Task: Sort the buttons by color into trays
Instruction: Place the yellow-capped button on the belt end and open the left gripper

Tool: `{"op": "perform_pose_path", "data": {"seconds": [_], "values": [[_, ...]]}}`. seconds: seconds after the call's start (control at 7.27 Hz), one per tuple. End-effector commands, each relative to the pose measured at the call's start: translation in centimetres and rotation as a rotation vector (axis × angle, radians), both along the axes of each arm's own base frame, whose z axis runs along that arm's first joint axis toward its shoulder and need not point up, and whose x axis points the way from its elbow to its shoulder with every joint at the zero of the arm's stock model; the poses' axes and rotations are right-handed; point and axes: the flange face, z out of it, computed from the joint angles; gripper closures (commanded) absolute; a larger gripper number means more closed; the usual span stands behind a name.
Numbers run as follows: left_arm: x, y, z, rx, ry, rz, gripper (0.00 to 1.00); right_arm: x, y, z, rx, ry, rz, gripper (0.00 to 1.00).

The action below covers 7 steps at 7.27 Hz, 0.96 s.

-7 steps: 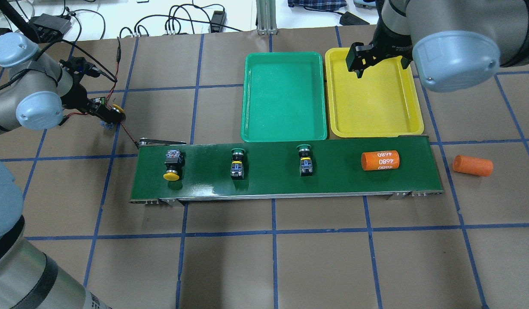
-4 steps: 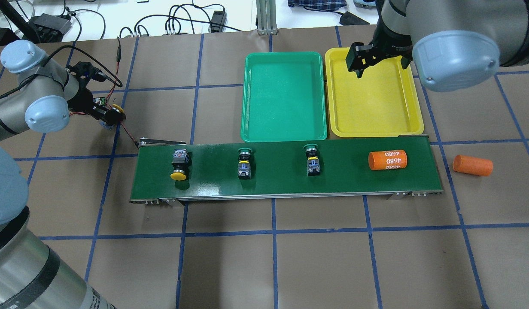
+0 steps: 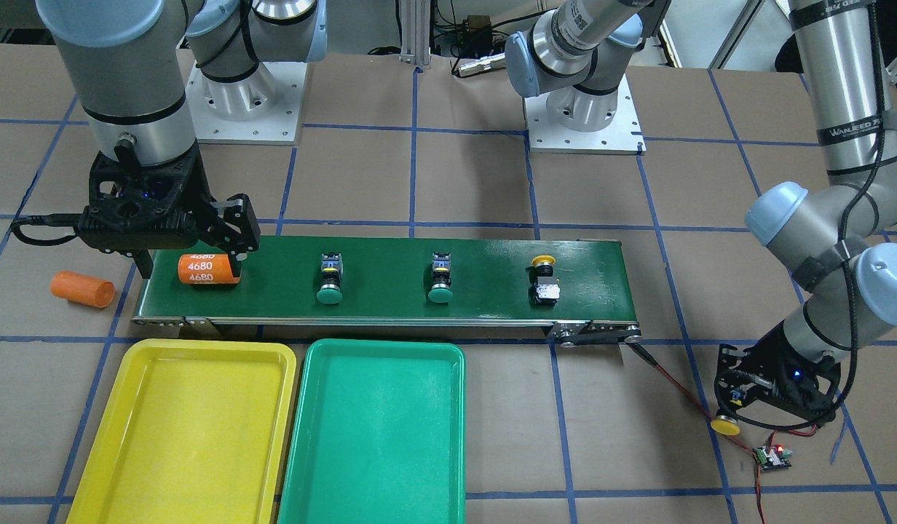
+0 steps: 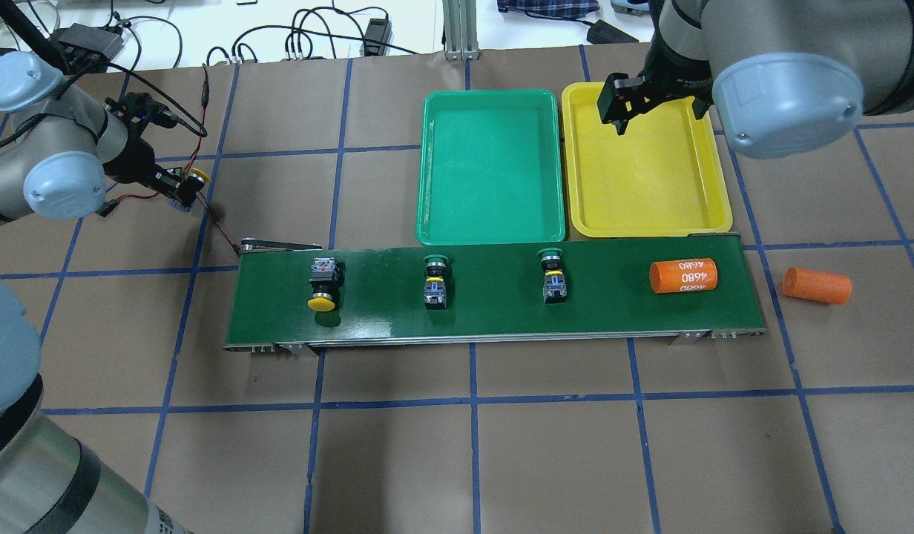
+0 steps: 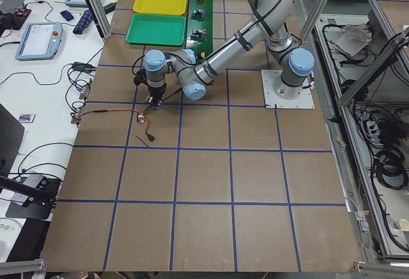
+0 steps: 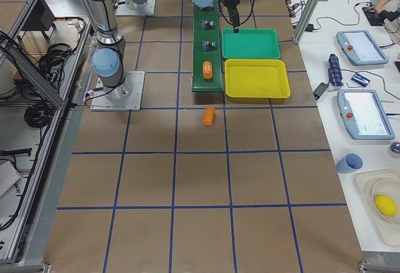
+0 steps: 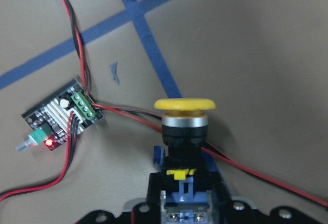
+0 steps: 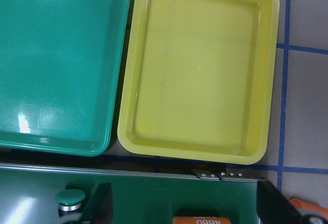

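Belt has carried three buttons and the 4680 cylinder toward the right pincer, spread apart above that cylinder; left pincer has just clamped on the fourth, yellow button, so nothing sorted yet.

Robotics lab. Table papered brown and gridded with blue tape. Two industrial arms bolted to the table on metal base plates. Small conveyor belt on the table. Beside the table, a white bench with teach pendants and loose cables. Aluminium framing at the table's edge.
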Motion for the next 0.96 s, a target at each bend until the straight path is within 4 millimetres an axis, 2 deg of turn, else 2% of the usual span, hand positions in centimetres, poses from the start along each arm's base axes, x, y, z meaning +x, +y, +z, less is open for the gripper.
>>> {"op": "perform_pose_path", "data": {"seconds": [0.0,0.14,0.28,0.41,0.55,0.83], "values": [[-2.2,2.9,6.0,0.065,0.039,0.130,1.00,0.0,0.0,0.0,0.000,0.000,0.000,0.00],[-4.7,3.8,7.6,0.060,0.042,0.215,1.00,0.0,0.0,0.0,0.000,0.000,0.000,0.00],[-9.3,5.8,7.8,0.090,0.035,0.229,1.00,0.0,0.0,0.0,0.000,0.000,0.000,0.00],[-12.5,8.3,6.5,0.134,0.035,0.243,1.00,0.0,0.0,0.0,0.000,0.000,0.000,0.00],[-13.5,10.8,5.1,0.172,0.046,0.289,1.00,0.0,0.0,0.0,0.000,0.000,0.000,0.00],[-14.3,14.3,4.5,0.199,0.043,0.294,1.00,0.0,0.0,0.0,0.000,0.000,0.000,0.00]]}}
